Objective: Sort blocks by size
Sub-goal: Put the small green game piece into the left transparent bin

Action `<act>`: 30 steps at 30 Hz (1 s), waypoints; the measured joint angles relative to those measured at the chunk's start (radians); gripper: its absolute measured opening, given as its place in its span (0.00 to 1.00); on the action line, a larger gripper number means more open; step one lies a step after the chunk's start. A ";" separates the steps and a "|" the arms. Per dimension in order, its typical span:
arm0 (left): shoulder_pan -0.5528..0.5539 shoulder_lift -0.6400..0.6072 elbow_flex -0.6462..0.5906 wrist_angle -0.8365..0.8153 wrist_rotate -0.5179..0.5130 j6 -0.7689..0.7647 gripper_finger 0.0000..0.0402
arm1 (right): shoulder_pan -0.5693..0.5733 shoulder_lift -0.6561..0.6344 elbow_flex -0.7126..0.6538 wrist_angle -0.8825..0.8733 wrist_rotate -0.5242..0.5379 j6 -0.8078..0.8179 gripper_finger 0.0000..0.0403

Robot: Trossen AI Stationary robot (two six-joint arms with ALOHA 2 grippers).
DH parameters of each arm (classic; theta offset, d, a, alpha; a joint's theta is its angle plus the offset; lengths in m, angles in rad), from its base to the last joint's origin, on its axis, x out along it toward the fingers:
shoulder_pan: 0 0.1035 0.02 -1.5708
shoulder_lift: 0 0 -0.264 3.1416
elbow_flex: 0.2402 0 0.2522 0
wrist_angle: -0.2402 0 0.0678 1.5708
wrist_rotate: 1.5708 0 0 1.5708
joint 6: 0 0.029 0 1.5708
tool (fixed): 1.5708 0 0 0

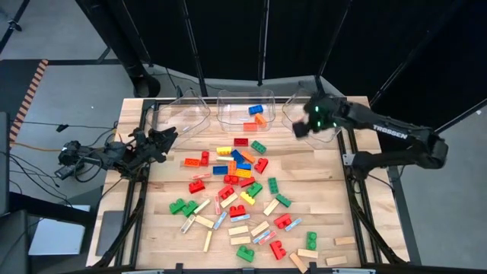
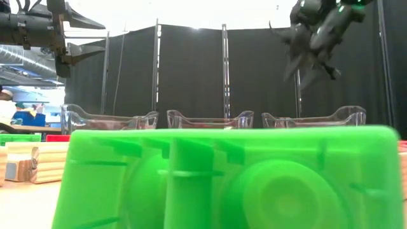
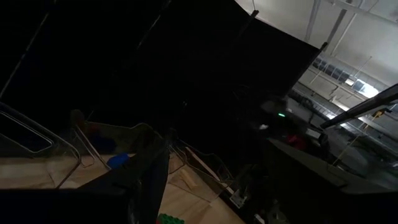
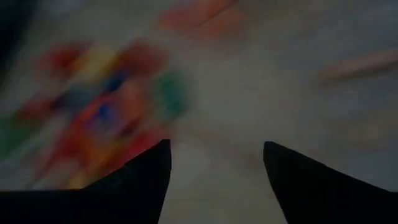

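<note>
Many small blocks lie loose on the wooden table: red, green, blue, yellow and orange studded bricks and tan wooden bars. One green brick lies right in front of the low camera. My right gripper is open and empty, raised above the table's far right, near the right clear bin; the blocks show blurred past its fingers. My left gripper is open and empty, raised at the table's far left.
Three clear bins stand in a row at the far edge: left, middle with a blue, an orange and a red brick in it, right. Black metal rails run along the table's left and right sides. A black curtain hangs behind.
</note>
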 joint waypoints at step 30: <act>0.000 0.000 0.000 -0.002 0.001 0.005 0.67 | 1.392 0.428 0.000 0.191 0.304 1.670 0.52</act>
